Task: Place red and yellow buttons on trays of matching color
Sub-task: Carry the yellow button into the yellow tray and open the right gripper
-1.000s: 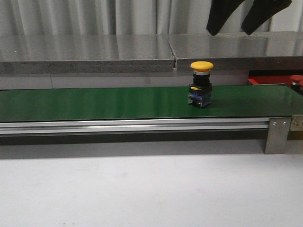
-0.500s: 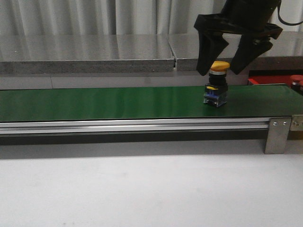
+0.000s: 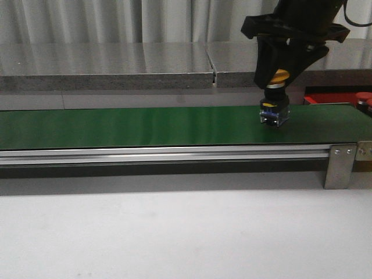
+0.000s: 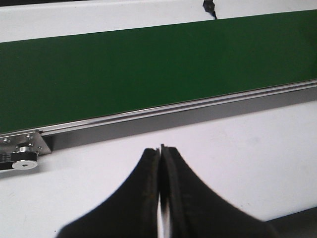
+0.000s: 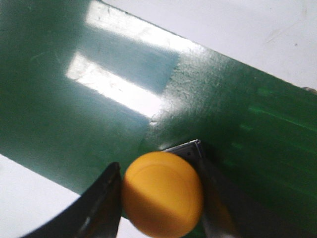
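Observation:
A yellow button (image 3: 275,110) with a dark base hangs tilted just above the green belt (image 3: 145,127) towards its right end. My right gripper (image 3: 280,82) reaches down from above and is shut on the button's yellow cap (image 5: 162,193), with one finger (image 5: 101,203) pressed against each side. At the far right, behind the belt, lies the red tray (image 3: 328,97) with a red button (image 3: 364,96) on it. My left gripper (image 4: 161,149) is shut and empty above the white table, short of the belt (image 4: 148,69). No yellow tray shows.
A steel shelf (image 3: 116,64) runs behind the belt. The belt's aluminium rail ends in a metal bracket (image 3: 341,165) at the right. White tabletop (image 3: 174,232) spreads in front.
The yellow button has ridden the belt to the right. My right gripper came down over it from above and its fingers closed on the cap.

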